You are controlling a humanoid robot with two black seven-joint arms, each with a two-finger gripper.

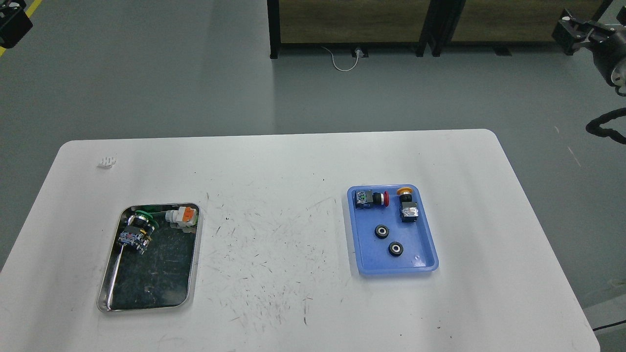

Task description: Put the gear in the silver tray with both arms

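Note:
Two small black gears (382, 231) (395, 249) lie in the front half of a blue plastic tray (428, 247) on the right of the white table. On the table's left sits the silver tray (192, 266); its back end holds a green-capped switch (138, 230) and a white and orange part (182, 216). Both arms are raised far from the table. Only a dark piece of my left gripper (11, 25) shows at the top left corner. My right gripper (568, 32) hangs at the top right edge. Neither one's fingers can be told apart.
The blue tray also holds a red-capped switch (371, 199) and a yellow-capped switch (408, 205) at its back. A small white piece (106, 162) lies near the table's far left corner. A black cable (606, 126) loops off the right side. Dark cabinets (352, 24) stand beyond the table.

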